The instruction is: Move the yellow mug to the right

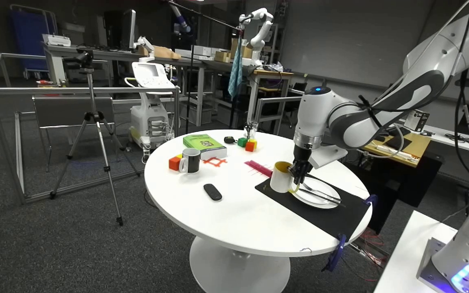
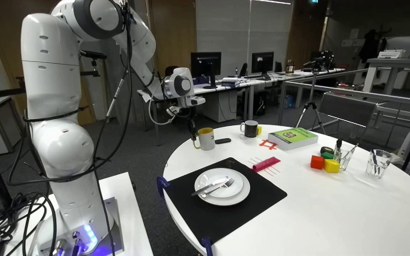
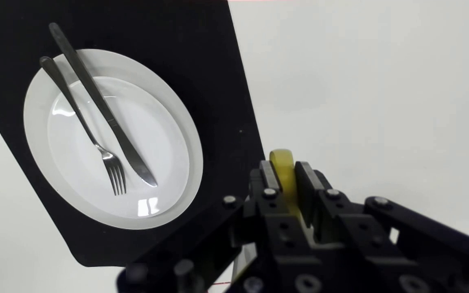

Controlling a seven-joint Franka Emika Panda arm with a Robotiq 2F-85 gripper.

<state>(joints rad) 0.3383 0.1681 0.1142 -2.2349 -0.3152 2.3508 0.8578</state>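
The yellow mug [image 1: 278,180] is white outside with a yellow inside and yellow handle. My gripper [image 1: 298,179] is shut on its handle in both exterior views, and the mug [image 2: 208,140] is upright. Comparing the two views, it hangs above the table, past the long edge of the black mat. In the wrist view the yellow handle [image 3: 285,173] stands between the two finger pads of my gripper [image 3: 289,169]. Most of the mug body is hidden there behind the gripper.
White plates [image 2: 222,202] with a knife and fork lie on the black mat [image 2: 262,192]. A black remote [image 1: 212,192], a dark mug [image 1: 193,162], a green book [image 2: 294,138], colored blocks [image 2: 316,162] and glasses [image 2: 377,164] stand on the round white table [image 1: 234,219].
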